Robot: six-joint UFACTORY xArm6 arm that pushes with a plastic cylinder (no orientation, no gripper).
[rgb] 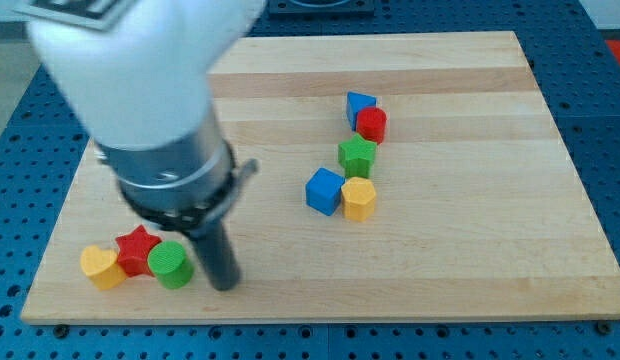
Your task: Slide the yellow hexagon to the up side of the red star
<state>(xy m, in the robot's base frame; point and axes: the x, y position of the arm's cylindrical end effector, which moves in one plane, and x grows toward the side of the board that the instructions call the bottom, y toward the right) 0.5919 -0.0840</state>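
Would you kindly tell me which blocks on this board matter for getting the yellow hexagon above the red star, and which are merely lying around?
Belong to the job:
- yellow hexagon
- red star
- my tip, just right of the green cylinder

Lying about:
- green cylinder
- yellow block left of the star
- blue cube
- green star
- red cylinder
- blue triangle
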